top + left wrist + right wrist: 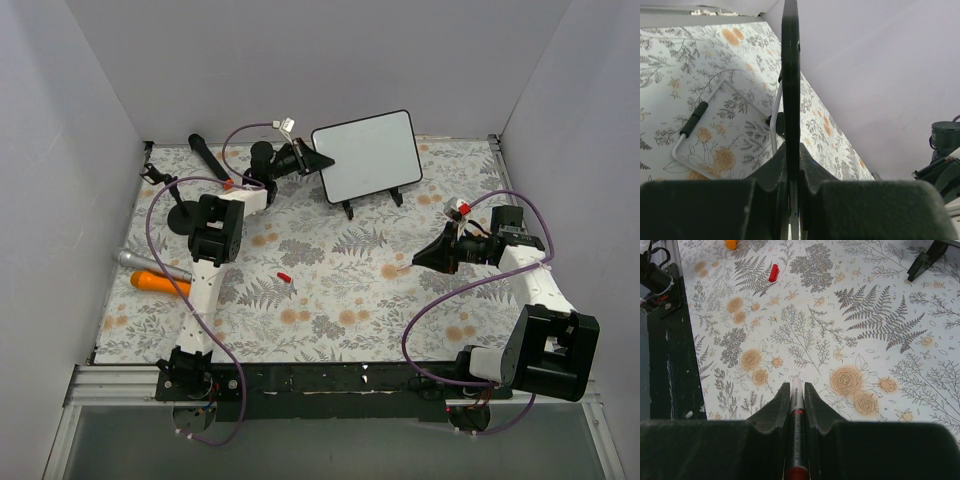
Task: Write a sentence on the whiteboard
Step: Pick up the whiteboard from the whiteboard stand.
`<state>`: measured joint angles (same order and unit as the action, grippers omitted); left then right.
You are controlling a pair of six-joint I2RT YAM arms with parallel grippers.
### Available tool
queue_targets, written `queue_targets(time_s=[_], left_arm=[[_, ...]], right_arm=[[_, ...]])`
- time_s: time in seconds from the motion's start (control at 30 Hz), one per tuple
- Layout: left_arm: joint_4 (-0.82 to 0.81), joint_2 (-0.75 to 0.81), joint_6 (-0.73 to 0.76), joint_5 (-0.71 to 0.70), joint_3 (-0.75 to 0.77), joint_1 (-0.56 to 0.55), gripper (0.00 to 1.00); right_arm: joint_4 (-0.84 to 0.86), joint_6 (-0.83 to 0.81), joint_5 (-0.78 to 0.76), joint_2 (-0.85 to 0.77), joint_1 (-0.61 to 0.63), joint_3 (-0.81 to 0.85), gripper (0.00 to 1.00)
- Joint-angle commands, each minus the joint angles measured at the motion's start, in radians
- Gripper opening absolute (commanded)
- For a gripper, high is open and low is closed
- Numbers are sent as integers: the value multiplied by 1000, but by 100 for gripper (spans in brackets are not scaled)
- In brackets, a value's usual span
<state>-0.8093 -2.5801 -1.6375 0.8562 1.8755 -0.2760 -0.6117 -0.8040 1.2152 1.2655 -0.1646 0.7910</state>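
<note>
A floral tablecloth (330,320) lies under grey walls (300,60); nearest, the right gripper (796,390) is clamped on a red-banded marker (796,432), bare tip jutting past its fingers, a red cap (773,272) lying well beyond them; farther back, the left gripper (322,160) pinches the black frame edge of the whiteboard (367,155), which stands tilted on small feet, its face blank from above; light, stiff and glossy, the board would likely skid under pen pressure, so a frame-edge hold looks sound; the cloth lies flat.
</note>
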Motion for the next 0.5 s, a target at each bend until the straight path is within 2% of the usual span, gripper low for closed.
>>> queue_targets(time_s=[0.0, 0.3, 0.47], left_arm=[[-54, 164, 10, -52, 34, 4, 0], [-54, 213, 4, -66, 39, 4, 0], [-76, 313, -16, -60, -22, 1, 0]], right_arm=[[-22, -23, 35, -12, -9, 36, 1], [-57, -41, 52, -31, -9, 60, 1], [-135, -81, 66, -41, -9, 135, 1]])
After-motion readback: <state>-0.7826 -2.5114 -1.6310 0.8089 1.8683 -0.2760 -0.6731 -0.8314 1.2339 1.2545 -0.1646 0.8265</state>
